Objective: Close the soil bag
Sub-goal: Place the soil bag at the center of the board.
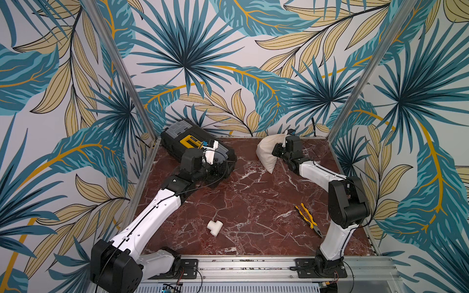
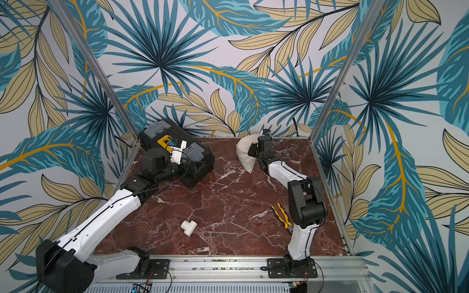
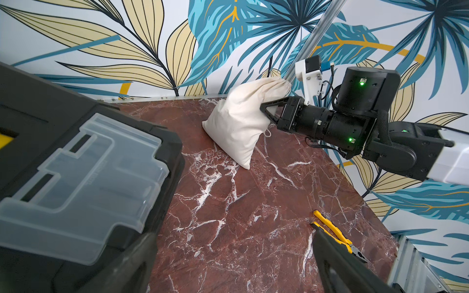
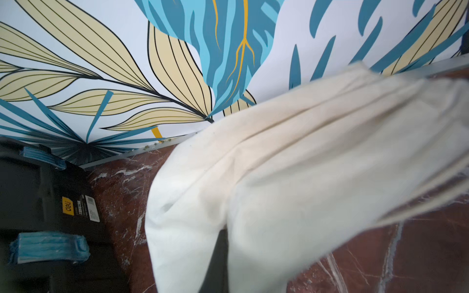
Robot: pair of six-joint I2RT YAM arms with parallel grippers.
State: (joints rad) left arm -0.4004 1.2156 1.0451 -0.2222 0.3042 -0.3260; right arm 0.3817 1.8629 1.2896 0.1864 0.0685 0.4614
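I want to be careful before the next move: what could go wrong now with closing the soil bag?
1. The right pincer is shut on only a fold of the soil bag; the cloth may slip and the leaning bag may topple.
2. The thin cord hangs just under that pincer; the open left pincer, beside the toolbox, could bump it when reaching.

Matt cream cloth soil bag [image 3: 236,126] — glossy veined-stone table [image 1: 253,203].
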